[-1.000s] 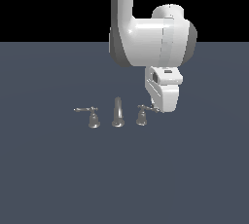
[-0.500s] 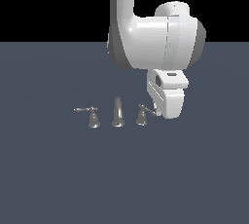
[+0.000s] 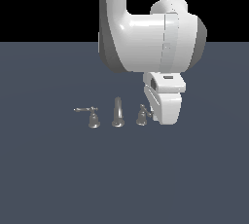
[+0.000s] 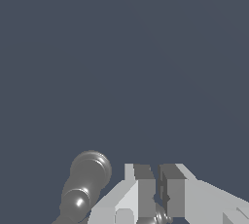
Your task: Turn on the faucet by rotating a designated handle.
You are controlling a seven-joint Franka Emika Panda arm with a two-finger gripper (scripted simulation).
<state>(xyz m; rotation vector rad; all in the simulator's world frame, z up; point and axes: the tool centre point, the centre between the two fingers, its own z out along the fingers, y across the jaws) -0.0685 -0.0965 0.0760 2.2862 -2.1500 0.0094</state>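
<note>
Exterior view is showing my gripper (image 3: 156, 116) reaching the handle (image 3: 142, 116), jaws nearly together around its lever, rotation remaining.

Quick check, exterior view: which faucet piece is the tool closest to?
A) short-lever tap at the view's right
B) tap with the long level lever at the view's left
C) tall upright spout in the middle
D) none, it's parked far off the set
A: the tool sits right beside the handle at the exterior view's right, while the spout and the long-lever tap stand farther off.
</note>
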